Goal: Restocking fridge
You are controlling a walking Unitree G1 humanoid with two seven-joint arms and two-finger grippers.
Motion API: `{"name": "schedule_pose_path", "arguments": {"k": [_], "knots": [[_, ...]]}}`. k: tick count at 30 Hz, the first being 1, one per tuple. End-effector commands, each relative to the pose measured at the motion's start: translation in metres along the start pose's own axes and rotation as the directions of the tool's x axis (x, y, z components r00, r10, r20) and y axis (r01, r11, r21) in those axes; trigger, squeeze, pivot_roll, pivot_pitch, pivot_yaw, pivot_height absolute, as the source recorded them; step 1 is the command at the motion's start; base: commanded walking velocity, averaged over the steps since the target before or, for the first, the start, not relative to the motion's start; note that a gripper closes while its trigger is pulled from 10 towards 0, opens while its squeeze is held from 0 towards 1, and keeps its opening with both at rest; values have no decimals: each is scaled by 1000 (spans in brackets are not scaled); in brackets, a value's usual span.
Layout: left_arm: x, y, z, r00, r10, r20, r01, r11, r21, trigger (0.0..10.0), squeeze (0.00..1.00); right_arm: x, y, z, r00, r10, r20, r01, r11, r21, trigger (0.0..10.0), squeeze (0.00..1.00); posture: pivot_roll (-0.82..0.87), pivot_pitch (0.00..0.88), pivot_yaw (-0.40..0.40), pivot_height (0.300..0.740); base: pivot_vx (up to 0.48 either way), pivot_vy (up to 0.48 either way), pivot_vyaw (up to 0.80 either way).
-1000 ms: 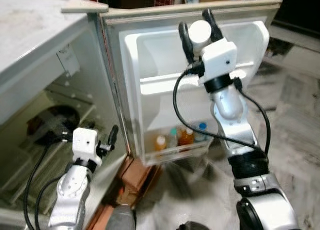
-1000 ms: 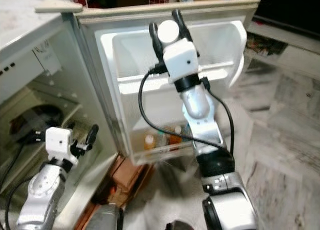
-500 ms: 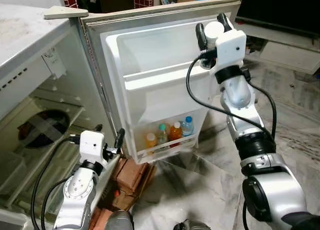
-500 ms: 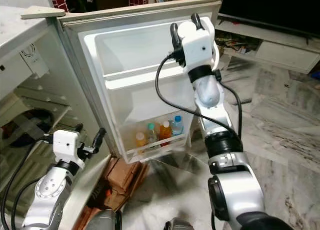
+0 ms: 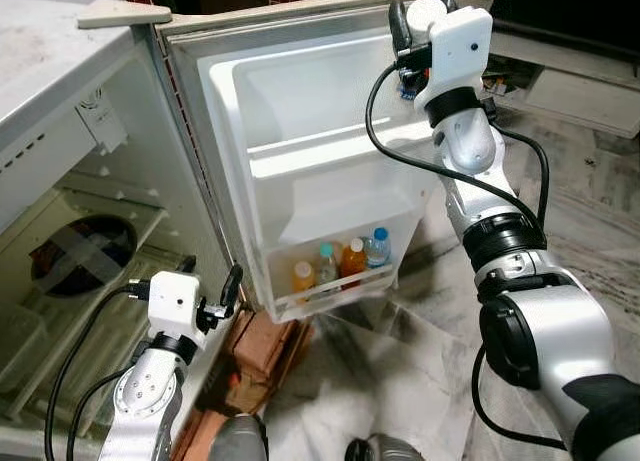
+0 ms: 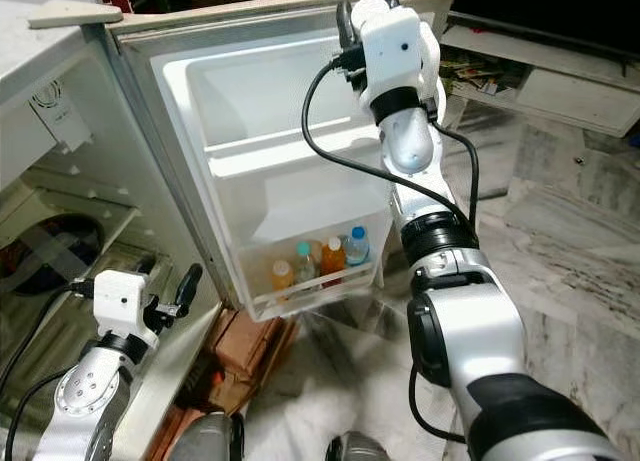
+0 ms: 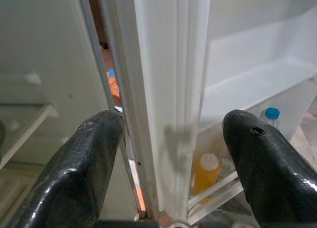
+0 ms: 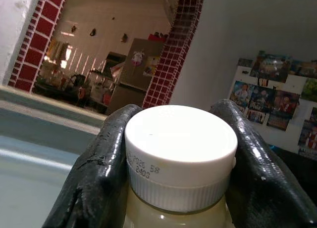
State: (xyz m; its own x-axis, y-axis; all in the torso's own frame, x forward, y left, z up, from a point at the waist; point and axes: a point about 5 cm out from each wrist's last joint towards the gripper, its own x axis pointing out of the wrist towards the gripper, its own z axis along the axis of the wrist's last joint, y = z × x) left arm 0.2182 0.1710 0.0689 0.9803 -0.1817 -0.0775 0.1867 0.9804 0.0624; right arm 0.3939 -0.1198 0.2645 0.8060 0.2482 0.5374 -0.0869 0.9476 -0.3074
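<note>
Holding a white-capped bottle of pale yellowish liquid (image 8: pixel 181 154), your right gripper (image 5: pixel 420 21) sits high up at the top edge of the open white plastic fridge door (image 5: pixel 330 161). Both glossy black fingers (image 8: pixel 94 173) press against the sides of the smooth round cap; the cap skirt is ribbed and has a printed date code on it. The bottle body is mostly hidden behind the fingers, so you can't read its shape.

Door liner is moulded white plastic, smooth, with a deep upper recess and a flat ledge across the middle. Its bottom door shelf (image 5: pixel 335 286), with a clear rail, holds four small bottles in a row: an orange drink with a white cap (image 5: pixel 303 278), a clear one with a teal cap (image 5: pixel 325 264), a darker orange one (image 5: pixel 351 260) and a clear one with a blue cap (image 5: pixel 376 247).

Your left gripper (image 5: pixel 200 286) hangs low beside the door's hinge edge, fingers spread wide, nothing between them; its wrist view looks along the ribbed white door seal (image 7: pixel 168 104).

Fridge cabinet (image 5: pixel 80 181) stands open to the left, with pale shelves inside. Reddish-brown bricks (image 5: pixel 262 346) lie on the marble floor (image 5: pixel 420 371) under the door.
</note>
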Motion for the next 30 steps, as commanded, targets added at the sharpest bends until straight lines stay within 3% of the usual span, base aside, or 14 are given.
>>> {"name": "schedule_pose_path", "arguments": {"k": [1, 8, 11, 17, 23, 30], "knots": [[-2, 2, 3, 1000, 7, -6, -7, 1000, 15, 10000, 0, 7, -12, 8, 999, -42, 34, 42, 999, -23, 10000, 0, 205, 117, -23, 740, 0, 0, 0], [-12, 5, 5, 1000, 9, -16, -8, 1000, 25, 10000, 0, 3, -22, -4, 992, -124, -24, 123, 992, -11, 10000, 0, 238, 145, -14, 740, 0, 0, 0], [-16, 7, 5, 1000, 9, -27, -8, 999, 32, 10000, 0, -4, -20, -13, 987, -151, -61, 153, 988, 33, 10000, 0, 245, 151, -6, 740, 0, 0, 0], [-17, 6, 6, 999, 2, -33, -1, 999, 39, 10000, 0, -9, -17, -18, 986, -151, -69, 153, 988, 27, 10000, 0, 250, 156, 3, 740, 0, 0, 0], [-20, 6, 7, 999, -3, -43, 5, 999, 42, 10000, 0, 5, -21, -1, 989, -147, 0, 147, 989, 14, 10000, 0, 254, 165, 7, 740, 0, 0, 0], [-24, 4, 7, 999, -1, -51, 3, 999, 37, 10000, 0, 16, -14, 12, 993, -107, 45, 107, 994, 13, 10000, 0, 261, 183, 1, 740, 0, 0, 0]]}}
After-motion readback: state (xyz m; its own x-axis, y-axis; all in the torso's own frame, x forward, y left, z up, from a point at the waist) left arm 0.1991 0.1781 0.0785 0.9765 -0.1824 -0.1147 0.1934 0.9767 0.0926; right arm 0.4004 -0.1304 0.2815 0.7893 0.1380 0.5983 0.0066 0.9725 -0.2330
